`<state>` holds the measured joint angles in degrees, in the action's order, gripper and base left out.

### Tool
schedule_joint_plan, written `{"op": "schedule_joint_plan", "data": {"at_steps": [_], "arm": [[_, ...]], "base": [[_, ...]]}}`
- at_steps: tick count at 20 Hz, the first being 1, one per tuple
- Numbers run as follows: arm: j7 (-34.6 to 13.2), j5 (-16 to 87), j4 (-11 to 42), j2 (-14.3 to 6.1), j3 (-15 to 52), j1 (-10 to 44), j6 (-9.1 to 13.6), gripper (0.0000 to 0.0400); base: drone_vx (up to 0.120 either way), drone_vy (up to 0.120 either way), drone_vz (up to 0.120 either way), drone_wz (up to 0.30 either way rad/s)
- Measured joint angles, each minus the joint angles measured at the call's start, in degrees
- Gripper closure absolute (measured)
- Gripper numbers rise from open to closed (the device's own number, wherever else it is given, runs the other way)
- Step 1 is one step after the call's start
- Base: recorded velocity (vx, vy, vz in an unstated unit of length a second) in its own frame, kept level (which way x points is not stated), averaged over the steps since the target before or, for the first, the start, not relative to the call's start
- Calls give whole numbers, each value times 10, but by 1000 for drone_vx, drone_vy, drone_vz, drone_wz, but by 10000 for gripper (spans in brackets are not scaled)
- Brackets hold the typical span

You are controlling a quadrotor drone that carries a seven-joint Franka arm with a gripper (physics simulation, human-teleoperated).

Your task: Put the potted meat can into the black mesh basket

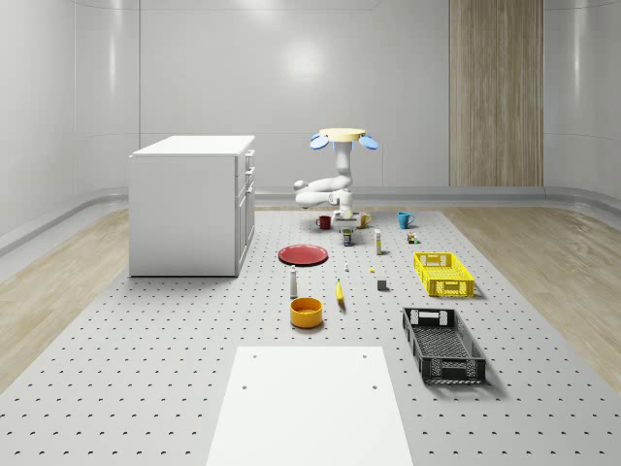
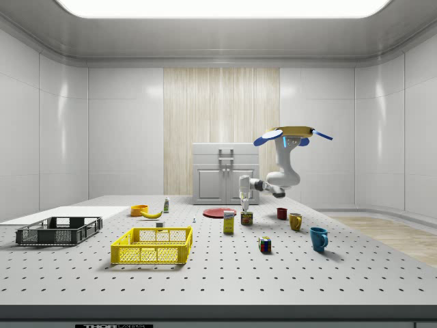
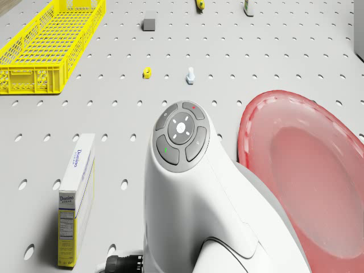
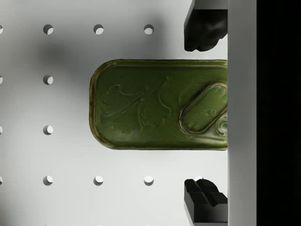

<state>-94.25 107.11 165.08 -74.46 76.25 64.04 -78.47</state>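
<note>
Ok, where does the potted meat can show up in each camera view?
Whole-scene view: potted meat can on the table's far part, below the hovering drone, beyond and right of the red plate.
Side view: near the middle, just right of the red plate, under the arm.
Drone view: the arm stands over its spot, beside the red plate.
Wrist view: at the centre, between the open jaws.
Shared landmark: the red plate.

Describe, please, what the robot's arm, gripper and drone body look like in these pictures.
The arm is glossy white with rounded links; in the drone view a grey round button pad sits on it. The gripper has two black fingers. The drone is a tan disc with blue rotors.
</note>
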Motion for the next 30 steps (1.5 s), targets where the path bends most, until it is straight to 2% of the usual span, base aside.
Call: {"op": "schedule_joint_plan", "data": {"at_steps": [18,19,21,30], "arm": [[13,38,-13,-43,-50,-7,-59,0],[13,40,-13,-45,-52,-7,-61,12],[13,42,-14,-47,-55,-6,-64,66],[11,27,-12,-55,-40,-3,-66,115]], "base": [[0,2,0,0],[0,0,0,0],[0,0,0,0],[0,0,0,0]]}}
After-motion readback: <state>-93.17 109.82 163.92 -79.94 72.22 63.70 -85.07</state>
